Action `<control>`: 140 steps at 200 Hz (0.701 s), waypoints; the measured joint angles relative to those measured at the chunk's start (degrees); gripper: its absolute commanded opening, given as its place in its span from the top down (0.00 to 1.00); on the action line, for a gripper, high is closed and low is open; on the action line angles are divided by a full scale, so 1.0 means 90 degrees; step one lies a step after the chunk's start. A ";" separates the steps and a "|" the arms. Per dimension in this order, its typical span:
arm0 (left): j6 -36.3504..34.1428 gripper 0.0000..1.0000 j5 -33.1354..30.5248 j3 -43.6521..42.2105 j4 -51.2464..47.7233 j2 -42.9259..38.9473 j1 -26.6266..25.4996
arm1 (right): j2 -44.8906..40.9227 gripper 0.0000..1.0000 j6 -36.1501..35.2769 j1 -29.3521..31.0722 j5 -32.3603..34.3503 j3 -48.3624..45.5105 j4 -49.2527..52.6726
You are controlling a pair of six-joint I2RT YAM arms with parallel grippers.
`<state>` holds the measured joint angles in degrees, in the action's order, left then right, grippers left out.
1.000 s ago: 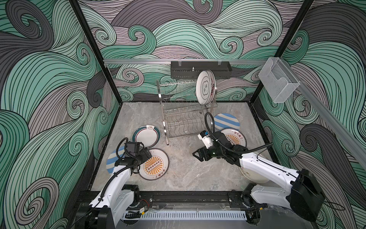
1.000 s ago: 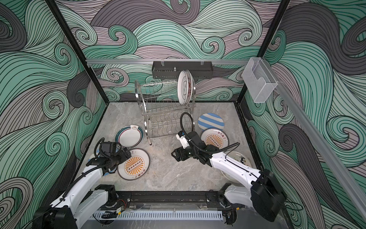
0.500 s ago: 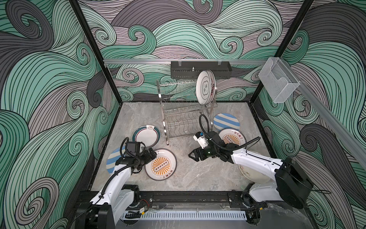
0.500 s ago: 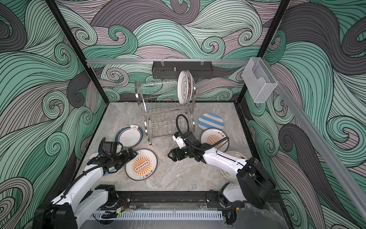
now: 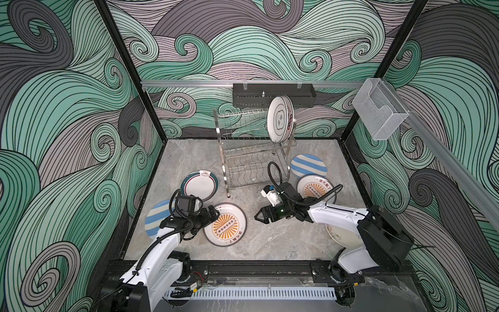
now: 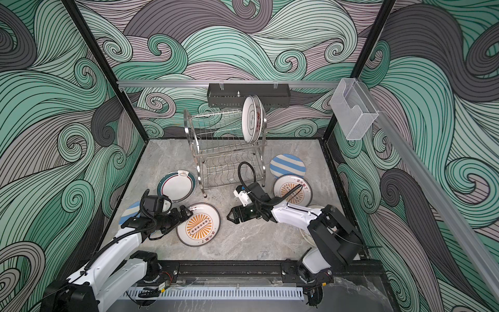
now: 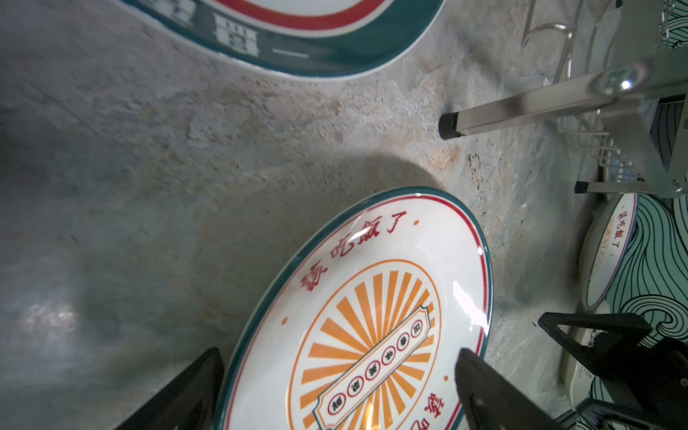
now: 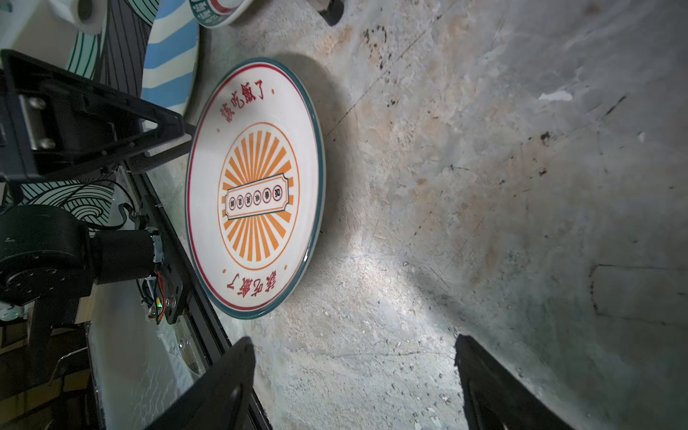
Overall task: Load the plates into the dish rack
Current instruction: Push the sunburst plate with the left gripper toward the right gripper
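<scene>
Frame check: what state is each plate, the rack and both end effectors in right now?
Dish rack: upright, two racked plates standing in top tier, bottom tier empty.
Near sunburst plate: flat on table, rim between open jaws of left end effector.
Right end effector: open, empty.
Teal-rimmed plate: flat on table.
Left striped plate: flat, partly hidden by arm.
Right striped plate: flat.
Far sunburst plate: flat.
Cream plate: mostly hidden.

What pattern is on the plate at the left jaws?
An orange sunburst with red characters and a teal rim, clearest in the right wrist view.
</scene>
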<state>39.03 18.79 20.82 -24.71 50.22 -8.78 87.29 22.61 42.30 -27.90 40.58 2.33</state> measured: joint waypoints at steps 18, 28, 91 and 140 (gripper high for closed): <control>0.0053 0.01 0.0002 -0.0032 0.0039 -0.0036 -0.0134 | 0.0189 0.16 0.0019 0.0034 -0.0087 0.0000 -0.0029; 0.0078 0.01 0.0015 -0.0044 0.0066 -0.0046 -0.0226 | 0.0265 0.16 0.0019 0.0063 -0.0129 0.0000 -0.0056; 0.0124 0.02 0.0012 -0.0056 0.0510 0.0321 -0.0901 | 0.0704 0.18 0.0070 0.0095 -0.0284 0.0109 -0.0376; 0.0039 0.01 0.0010 -0.0036 0.0733 0.0622 -0.1392 | 0.0833 0.23 0.0233 0.0095 -0.0284 0.0131 -0.0597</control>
<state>39.38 18.87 20.49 -18.11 55.81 -21.30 94.78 24.71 43.16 -30.46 41.76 -3.05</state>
